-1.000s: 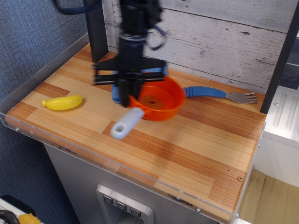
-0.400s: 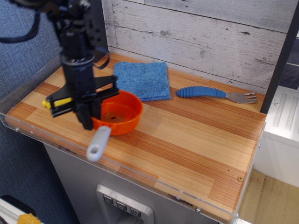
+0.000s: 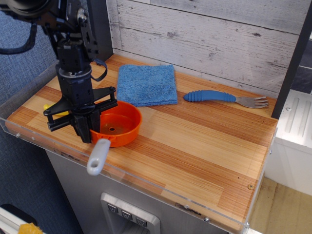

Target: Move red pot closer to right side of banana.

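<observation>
Red pot (image 3: 115,128) on wooden counter (image 3: 204,146), gripper (image 3: 87,132) clamped on its rim by grey handle (image 3: 98,156); banana (image 3: 51,107) mostly hidden behind gripper, just left

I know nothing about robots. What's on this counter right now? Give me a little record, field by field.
claw: shut on the red pot's near rim, beside the handle
red pot: front left of the wooden counter, grey handle pointing toward the front edge
banana: mostly hidden behind the claw, left of the pot
blue cloth: flat, behind the pot
fork: blue handle, at the back right
</observation>
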Available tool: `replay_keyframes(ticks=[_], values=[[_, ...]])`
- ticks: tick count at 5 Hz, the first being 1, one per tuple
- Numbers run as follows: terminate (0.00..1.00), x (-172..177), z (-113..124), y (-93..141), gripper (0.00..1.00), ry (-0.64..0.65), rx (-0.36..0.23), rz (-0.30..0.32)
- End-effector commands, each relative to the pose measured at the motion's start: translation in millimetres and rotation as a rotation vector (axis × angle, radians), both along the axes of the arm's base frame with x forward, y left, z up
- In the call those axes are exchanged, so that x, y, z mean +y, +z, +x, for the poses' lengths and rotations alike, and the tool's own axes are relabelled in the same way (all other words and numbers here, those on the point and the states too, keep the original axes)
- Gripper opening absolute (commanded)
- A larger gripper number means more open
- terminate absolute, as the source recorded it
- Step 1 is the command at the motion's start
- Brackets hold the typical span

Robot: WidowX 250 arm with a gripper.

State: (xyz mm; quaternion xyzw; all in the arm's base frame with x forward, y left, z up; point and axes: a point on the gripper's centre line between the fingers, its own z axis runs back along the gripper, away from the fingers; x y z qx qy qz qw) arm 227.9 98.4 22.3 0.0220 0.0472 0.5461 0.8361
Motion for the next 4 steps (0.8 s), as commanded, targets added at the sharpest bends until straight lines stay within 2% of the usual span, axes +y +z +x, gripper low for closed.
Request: replay_keyframes(ticks=[1, 3, 4], values=[[0.00, 5.9, 1.8, 8.5, 1.00, -0.051, 0.003, 0.011], [0.00, 6.0, -1.2, 30.1, 1.00, -0.072, 0.027, 0.023], [0.00, 2.3, -4.2, 55.3, 1.00, -0.078, 0.033, 0.100]])
